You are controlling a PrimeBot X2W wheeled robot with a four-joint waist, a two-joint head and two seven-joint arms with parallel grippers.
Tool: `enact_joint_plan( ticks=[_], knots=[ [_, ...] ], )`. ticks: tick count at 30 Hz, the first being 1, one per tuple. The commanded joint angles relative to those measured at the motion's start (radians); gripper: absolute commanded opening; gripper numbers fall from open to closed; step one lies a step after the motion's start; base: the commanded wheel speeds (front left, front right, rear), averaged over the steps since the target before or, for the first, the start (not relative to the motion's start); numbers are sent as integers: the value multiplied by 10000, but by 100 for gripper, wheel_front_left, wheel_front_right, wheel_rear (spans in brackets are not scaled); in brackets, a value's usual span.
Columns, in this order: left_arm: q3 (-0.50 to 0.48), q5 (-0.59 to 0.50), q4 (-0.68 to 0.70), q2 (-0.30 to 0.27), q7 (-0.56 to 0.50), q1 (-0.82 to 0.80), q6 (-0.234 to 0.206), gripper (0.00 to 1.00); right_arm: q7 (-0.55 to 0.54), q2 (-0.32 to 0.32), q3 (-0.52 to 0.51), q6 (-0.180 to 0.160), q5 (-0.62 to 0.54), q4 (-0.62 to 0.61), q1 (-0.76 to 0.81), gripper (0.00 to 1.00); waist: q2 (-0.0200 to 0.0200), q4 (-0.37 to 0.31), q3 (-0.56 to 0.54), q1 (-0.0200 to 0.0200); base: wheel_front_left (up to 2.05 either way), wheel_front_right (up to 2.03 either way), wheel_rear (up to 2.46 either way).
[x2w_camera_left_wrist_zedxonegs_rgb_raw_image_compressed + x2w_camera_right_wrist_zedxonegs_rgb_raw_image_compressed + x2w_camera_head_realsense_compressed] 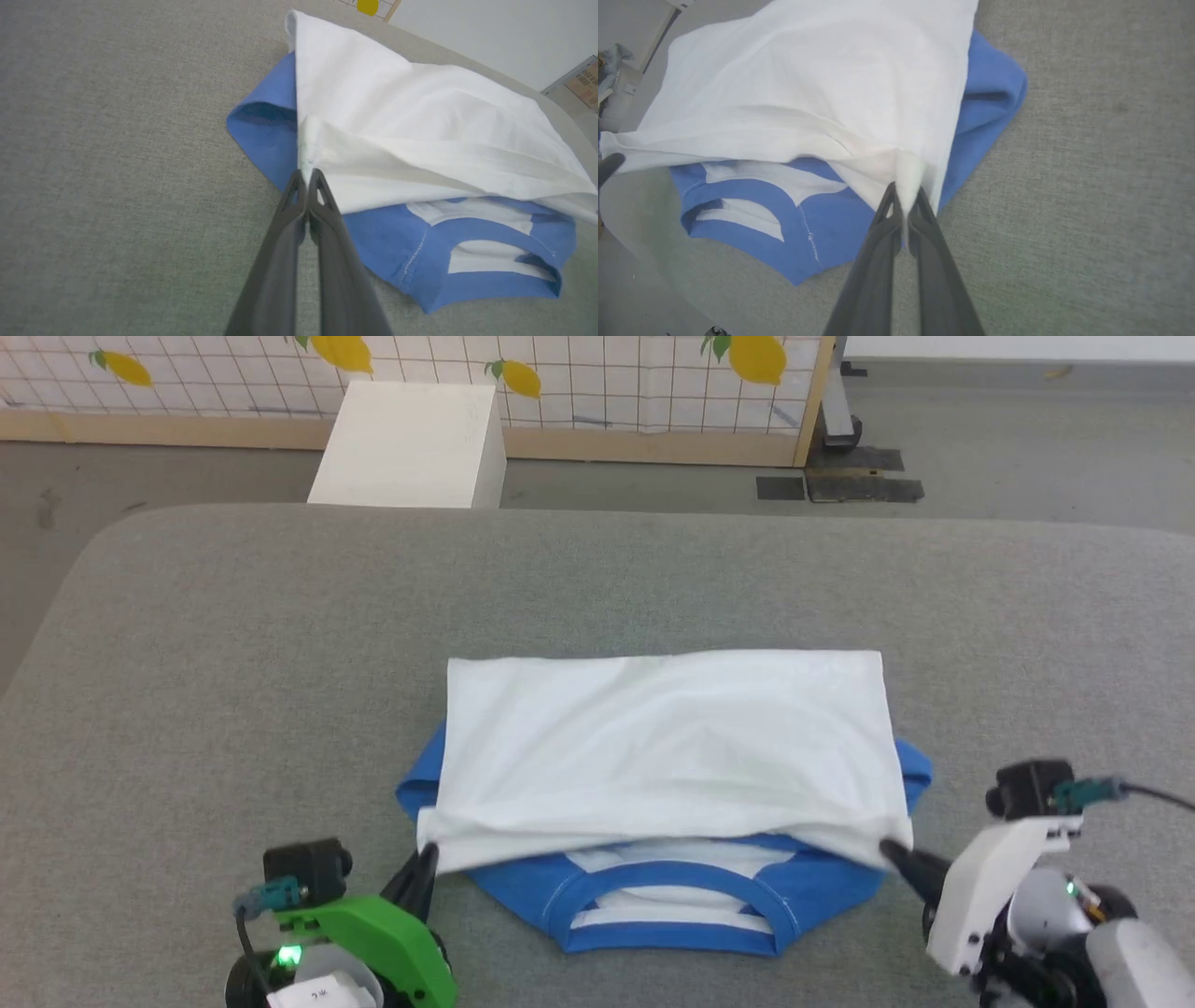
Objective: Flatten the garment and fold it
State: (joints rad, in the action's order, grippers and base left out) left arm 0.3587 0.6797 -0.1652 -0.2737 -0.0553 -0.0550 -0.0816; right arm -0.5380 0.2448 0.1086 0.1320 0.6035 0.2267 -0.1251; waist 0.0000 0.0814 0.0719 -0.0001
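The garment (665,747) lies on the grey table (233,644), its white body folded over toward me so the hem hangs just above the blue shoulders and neck trim (672,910). My left gripper (428,852) is shut on the hem's left corner, seen close in the left wrist view (307,171). My right gripper (887,847) is shut on the hem's right corner, which bunches between its fingers in the right wrist view (906,189). Blue sleeves (420,784) poke out at both sides. The chest lettering is hidden under the fold.
A white box (411,443) stands on the floor beyond the table's far edge, in front of a lemon-patterned panel with a wooden frame (560,383). Grey table surface stretches wide to the left, right and far side of the garment.
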Motion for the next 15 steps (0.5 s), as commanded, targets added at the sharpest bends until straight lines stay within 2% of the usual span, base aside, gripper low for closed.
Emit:
enact_joint_plan(
  ticks=[1, 7, 15],
  knots=[
    [-33, 163, -186, 49, 78, 197, -34, 0, -14, -77, -42, -13, -136, -2, 198, 0, 0, -15, -48, 1, 0, 0, 0],
    [-115, 255, -1019, 56, 98, 373, -206, 0, 8, -241, -342, -13, -439, 185, 804, 0, 0, 5, -223, 1, 0, 0, 0],
    [-172, 433, -1764, 110, 73, 332, -223, 0, -115, -303, -537, -13, -803, 363, 1096, 0, 0, -53, -368, 1, 0, 0, 0]
  ],
)
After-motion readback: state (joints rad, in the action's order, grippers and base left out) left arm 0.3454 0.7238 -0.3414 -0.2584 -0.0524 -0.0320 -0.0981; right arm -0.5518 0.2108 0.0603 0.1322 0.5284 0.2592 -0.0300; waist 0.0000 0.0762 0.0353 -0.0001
